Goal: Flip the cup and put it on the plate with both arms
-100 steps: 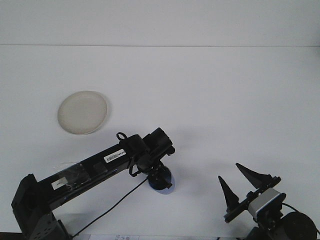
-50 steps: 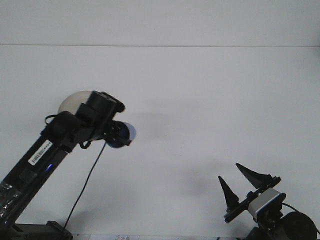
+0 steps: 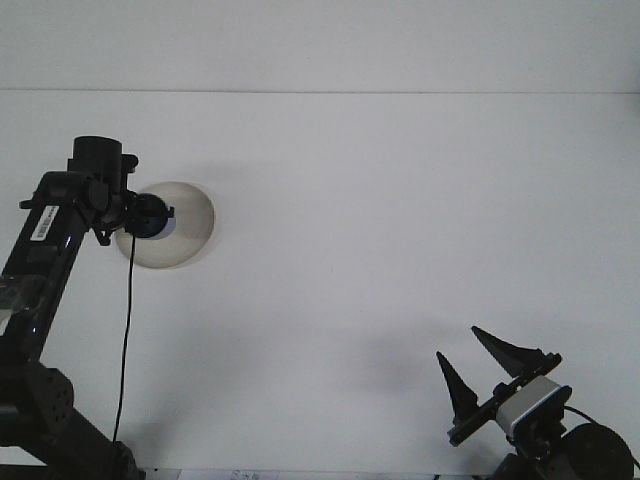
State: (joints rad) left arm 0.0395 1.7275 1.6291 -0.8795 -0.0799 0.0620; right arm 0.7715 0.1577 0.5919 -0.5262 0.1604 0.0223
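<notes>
Cup carried to the plate by the left arm.

The light blue cup [image 3: 152, 219] sat over the left part of the plate [image 3: 190, 225], pinched in the left gripper [image 3: 143, 219]; whether it touched the plate could not be told. Half a second earlier the cup hung lower and further right, beside the plate's near edge, and a second earlier it was near the table's [image 3: 400, 200] front centre. The left arm [image 3: 60, 215] had swung from there up to the far left. The right gripper [image 3: 478, 368] stood at the lower right, its jaws spread wide, unchanged across all frames and well apart from cup and plate.
</notes>
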